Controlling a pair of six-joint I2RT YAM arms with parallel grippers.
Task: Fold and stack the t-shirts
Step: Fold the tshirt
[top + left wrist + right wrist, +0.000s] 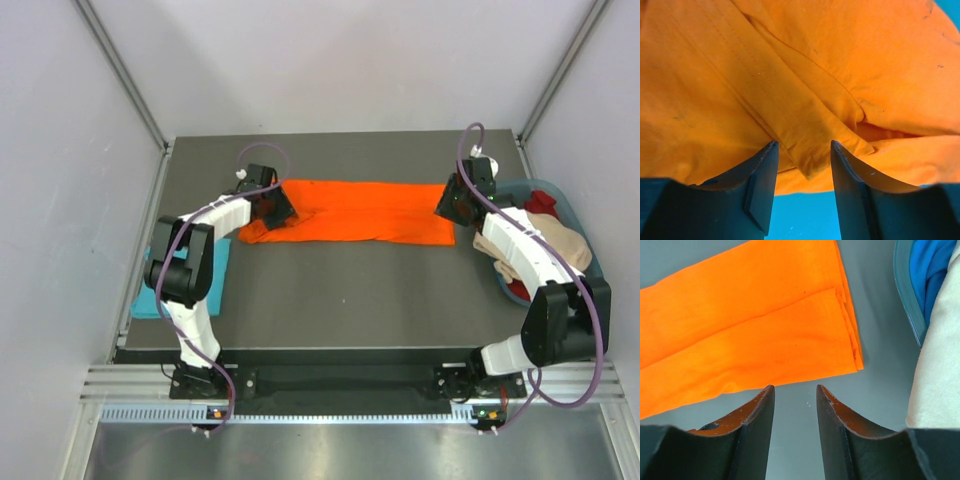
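Both pairs of fingers stand spread. Between the left fingers [760, 185] sits a loose fold of the orange t-shirt [360, 210], unpinched. The right fingers [757, 425] frame bare table [350, 290], with the shirt's hem at their 12 o'clock. The shirt lies as a long folded band across the table's far half. The turquoise t-shirt [150, 300] lies at 8 o'clock.

Text: we can read none in any view.
Labels, brands, numbers, signs: we find none legible.
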